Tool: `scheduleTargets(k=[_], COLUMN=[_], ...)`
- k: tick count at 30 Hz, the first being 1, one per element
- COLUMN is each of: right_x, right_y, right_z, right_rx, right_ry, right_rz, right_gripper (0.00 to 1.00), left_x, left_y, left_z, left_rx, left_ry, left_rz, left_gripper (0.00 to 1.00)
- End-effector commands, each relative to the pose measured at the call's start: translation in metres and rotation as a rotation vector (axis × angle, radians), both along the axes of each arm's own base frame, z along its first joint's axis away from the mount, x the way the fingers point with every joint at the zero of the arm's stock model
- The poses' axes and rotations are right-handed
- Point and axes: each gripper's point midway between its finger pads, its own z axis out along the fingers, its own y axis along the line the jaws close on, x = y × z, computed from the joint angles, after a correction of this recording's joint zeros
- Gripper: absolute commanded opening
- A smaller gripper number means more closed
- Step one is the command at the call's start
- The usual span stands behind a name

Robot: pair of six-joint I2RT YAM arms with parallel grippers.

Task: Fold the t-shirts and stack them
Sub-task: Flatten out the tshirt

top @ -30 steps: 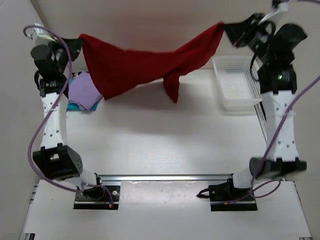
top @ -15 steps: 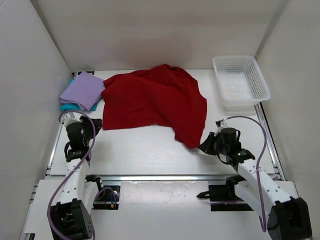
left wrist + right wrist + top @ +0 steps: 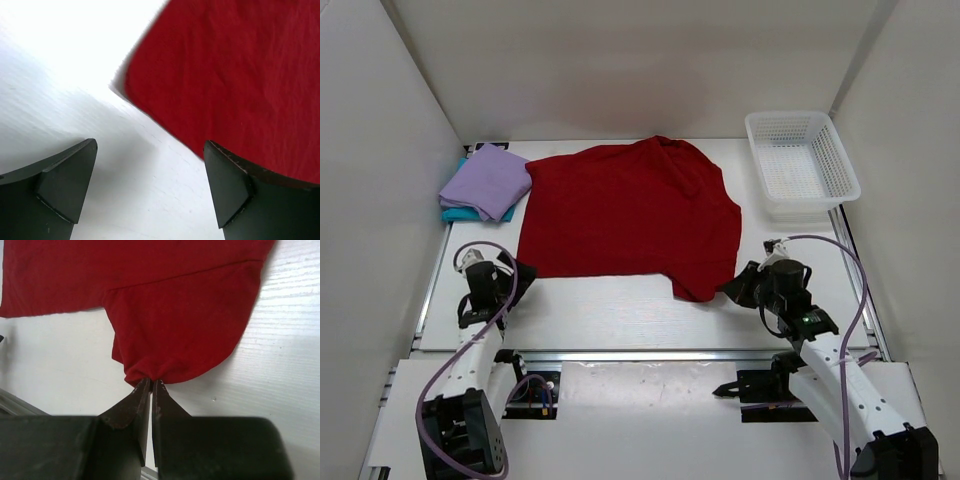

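Note:
The dark red t-shirt (image 3: 630, 210) lies spread flat across the middle of the table. My right gripper (image 3: 732, 290) is shut on its near right sleeve (image 3: 175, 340), the cloth bunched at the fingertips (image 3: 151, 382). My left gripper (image 3: 523, 277) stands open just off the shirt's near left corner (image 3: 135, 87), with bare table between its fingers and nothing held. At the far left, a folded lavender t-shirt (image 3: 486, 180) rests on a folded teal t-shirt (image 3: 460, 212).
A white mesh basket (image 3: 802, 165) stands at the far right corner. White walls close in the table on the left, back and right. A metal rail (image 3: 640, 355) runs along the near edge in front of the arm bases.
Both arms swung down from the back and laid the red t-shirt flat on the table. My left gripper opened and let go of its corner; the right kept its hold.

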Motion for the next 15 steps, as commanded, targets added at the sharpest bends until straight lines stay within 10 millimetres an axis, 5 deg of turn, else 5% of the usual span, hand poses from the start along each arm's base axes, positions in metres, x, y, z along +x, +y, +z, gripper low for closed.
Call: scheduleTargets(k=[1, 5, 6, 8, 15], right_x=[-0.001, -0.006, -0.006, -0.006, -0.007], right_y=[0.005, 0.011, 0.011, 0.013, 0.013], right_z=[-0.001, -0.006, -0.007, -0.006, -0.007], right_rx=[0.036, 0.048, 0.047, 0.049, 0.067], right_ry=[-0.012, -0.005, -0.008, -0.020, -0.030], right_rz=[0.017, 0.040, 0.041, 0.048, 0.056], right_gripper=[0.01, 0.00, 0.00, 0.00, 0.00], left_x=[0.001, 0.006, 0.008, 0.013, 0.035], left_y=[0.017, 0.028, 0.024, 0.024, 0.024], left_z=[0.007, -0.005, -0.008, -0.013, -0.004], left_rx=[0.043, -0.020, -0.040, -0.046, -0.023], left_ry=[-0.004, -0.006, 0.005, 0.016, 0.003], left_rz=[0.061, 0.112, 0.098, 0.100, 0.135], left_gripper=[0.98, 0.98, 0.92, 0.59, 0.50])
